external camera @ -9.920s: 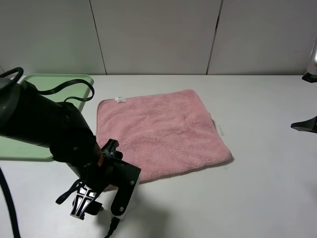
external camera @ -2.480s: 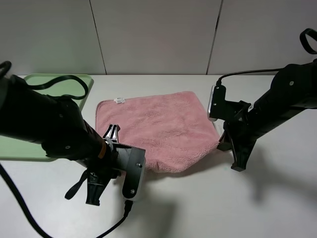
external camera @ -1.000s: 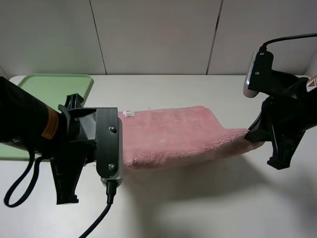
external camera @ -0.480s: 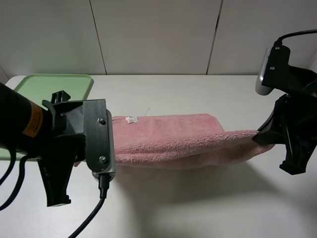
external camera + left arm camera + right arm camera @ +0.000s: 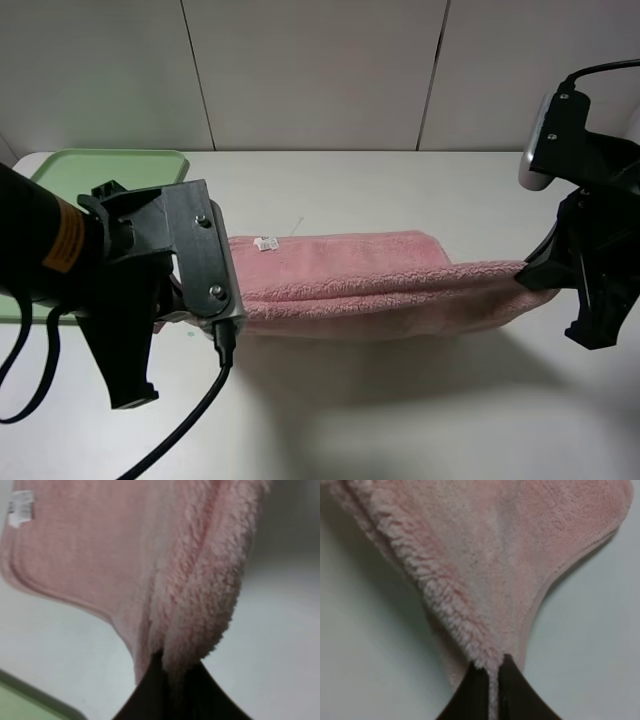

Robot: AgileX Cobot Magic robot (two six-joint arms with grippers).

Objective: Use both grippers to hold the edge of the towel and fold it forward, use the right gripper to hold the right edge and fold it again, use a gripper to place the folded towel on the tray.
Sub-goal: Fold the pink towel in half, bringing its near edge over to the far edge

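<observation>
1. The left gripper [image 5: 172, 669] and the right gripper [image 5: 490, 669] are clamping the pink fluffy terry-cloth towel's [image 5: 340, 255] raised edge [image 5: 420, 282] — the remainder is lying on the white bench [image 5: 400, 410].
2. The cloth is sagging — soft and light; hemmed corners are offering the firmest hold.

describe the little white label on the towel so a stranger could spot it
Find the pink towel stretched across the white table. Follow its far edge toward the light-green tray; near that corner sits the label, the only white patch on the pink cloth.
</observation>
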